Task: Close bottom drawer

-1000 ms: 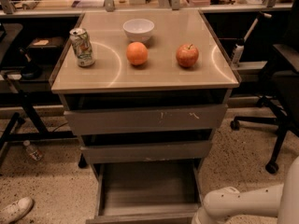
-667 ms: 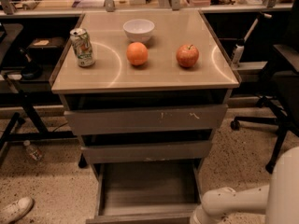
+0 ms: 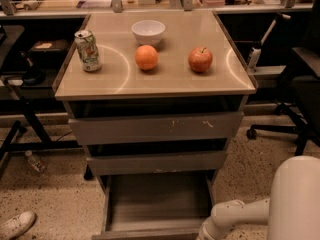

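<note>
The shallow grey-brown wood-grain bottom drawer (image 3: 157, 204) is seen pulled open. The gripper is cut off below its front right corner; its state cannot be told.

Glossy tan square tabletop (image 3: 165, 81) | green-and-white drink can (image 3: 88, 50) upright near left edge | white round bowl (image 3: 148, 32) near back edge | orange (image 3: 146, 57) at centre | red apple (image 3: 200, 59) toward right edge | gripper out of sight beyond white arm (image 3: 235, 214), below front-right corner
</note>
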Robot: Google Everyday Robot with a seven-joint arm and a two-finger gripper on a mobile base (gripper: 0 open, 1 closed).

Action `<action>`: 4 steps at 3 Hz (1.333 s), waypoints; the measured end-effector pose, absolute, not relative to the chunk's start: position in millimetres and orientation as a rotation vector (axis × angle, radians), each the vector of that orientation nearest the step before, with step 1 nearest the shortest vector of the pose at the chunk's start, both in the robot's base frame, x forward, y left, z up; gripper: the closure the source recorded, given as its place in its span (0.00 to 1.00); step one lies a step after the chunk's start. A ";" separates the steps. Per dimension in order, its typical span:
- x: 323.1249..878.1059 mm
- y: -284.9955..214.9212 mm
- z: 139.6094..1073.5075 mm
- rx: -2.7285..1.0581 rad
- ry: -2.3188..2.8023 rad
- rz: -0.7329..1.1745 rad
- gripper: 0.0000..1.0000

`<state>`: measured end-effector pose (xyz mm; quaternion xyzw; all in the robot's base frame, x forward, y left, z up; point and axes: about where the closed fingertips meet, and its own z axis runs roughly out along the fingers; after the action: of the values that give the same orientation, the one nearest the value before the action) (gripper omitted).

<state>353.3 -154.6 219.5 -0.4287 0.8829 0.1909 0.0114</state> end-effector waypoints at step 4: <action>381.1 -126.1 185.7 -1.386 2.693 0.633 1.00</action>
<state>381.1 -126.1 185.7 -0.4478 0.8701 0.2045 0.0240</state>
